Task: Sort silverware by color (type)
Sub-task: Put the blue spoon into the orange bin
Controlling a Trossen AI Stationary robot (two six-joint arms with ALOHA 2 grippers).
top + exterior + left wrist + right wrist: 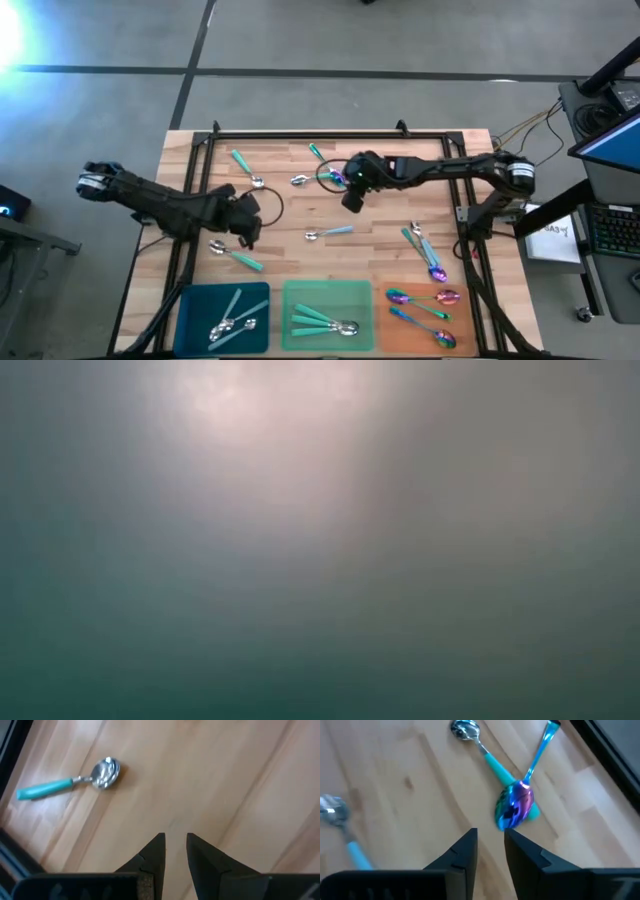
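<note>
Pale wooden planks made up the tabletop point(380, 255), framed in black rail over a grey floor. Along its near edge sat three sorting trays: a blue tray point(190, 300) with pale-blue-handled spoons, a green tray point(365, 295) with teal-handled spoons, and an orange tray point(470, 300) with iridescent ones, so each colour already had its place. Unsorted spoons lay scattered over the rest of the planks. Near the far edge, an iridescent spoon point(516, 806) rested with its bowl across the handle of a teal-handled spoon point(487, 757), a crossing that probably made a clean pick awkward. The right gripper point(490, 842) hung just over that bowl, fingers a narrow gap apart and holding nothing, likely lined up to take the iridescent one. A pale-blue-handled spoon point(340, 827) lay off to one side of it.

The left gripper point(175, 847) hovered over bare wood toward the left edge, fingers likewise slightly parted and empty, with another teal-handled spoon point(70, 779) lying near it, seemingly its next candidate. Nothing could be made out in the low view.
</note>
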